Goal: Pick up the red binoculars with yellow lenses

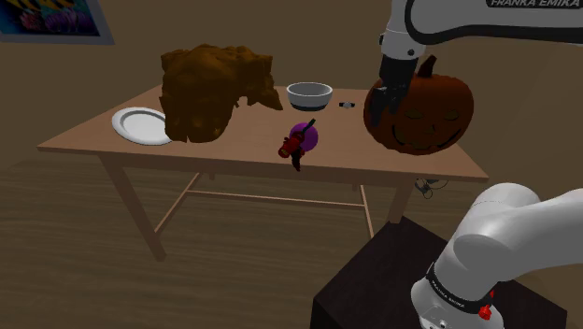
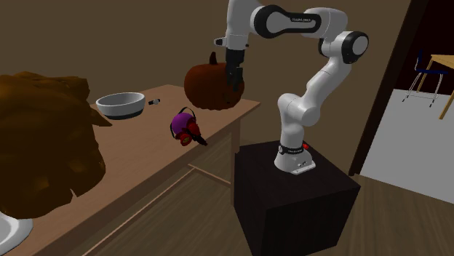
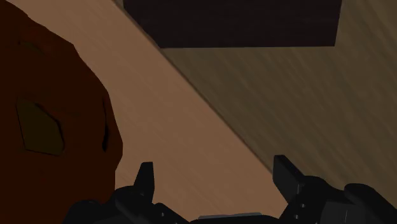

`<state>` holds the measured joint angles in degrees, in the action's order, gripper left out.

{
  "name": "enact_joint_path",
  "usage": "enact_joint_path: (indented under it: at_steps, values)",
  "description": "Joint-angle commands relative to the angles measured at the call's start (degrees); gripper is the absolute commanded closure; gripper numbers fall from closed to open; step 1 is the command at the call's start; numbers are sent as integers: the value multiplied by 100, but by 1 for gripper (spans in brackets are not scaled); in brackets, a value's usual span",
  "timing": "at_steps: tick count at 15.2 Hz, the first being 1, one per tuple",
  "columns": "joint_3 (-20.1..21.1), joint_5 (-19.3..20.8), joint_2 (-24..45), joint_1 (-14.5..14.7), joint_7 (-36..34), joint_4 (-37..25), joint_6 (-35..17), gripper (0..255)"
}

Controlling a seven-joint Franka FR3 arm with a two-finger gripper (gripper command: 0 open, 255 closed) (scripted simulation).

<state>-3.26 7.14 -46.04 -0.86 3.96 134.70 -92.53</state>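
The claw is spread with nothing between its fingers, and hangs above the surface close against a carved orange pumpkin. The red binoculars lie on the surface well apart from the claw, lower than it and toward the shoulder view's left, just beside a purple object

My gripper hangs, fingers apart, over the brown table; a carved pumpkin sits on the table, and my black stand rises past the table's edge.
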Motion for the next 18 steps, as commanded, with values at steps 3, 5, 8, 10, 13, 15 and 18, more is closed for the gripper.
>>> enact_joint_path:
  at_steps: [3, 5, 8, 10, 13, 15, 18]
  values:
    - [270, -162, 55, -38, -576, 170, -380, 0]
    - [547, -303, 167, -84, -1148, 290, -770, 0]
    - [971, -456, 439, -173, -2006, 371, -1360, 0]
    - [1260, -510, 682, -258, -2582, 356, -1745, 0]
    - [1701, -502, 1127, -435, -3464, 231, -2289, 0]
    - [2002, -425, 1467, -592, -4070, 81, -2615, 0]
    - [2459, -180, 2029, -879, -5023, -243, -3026, 0]
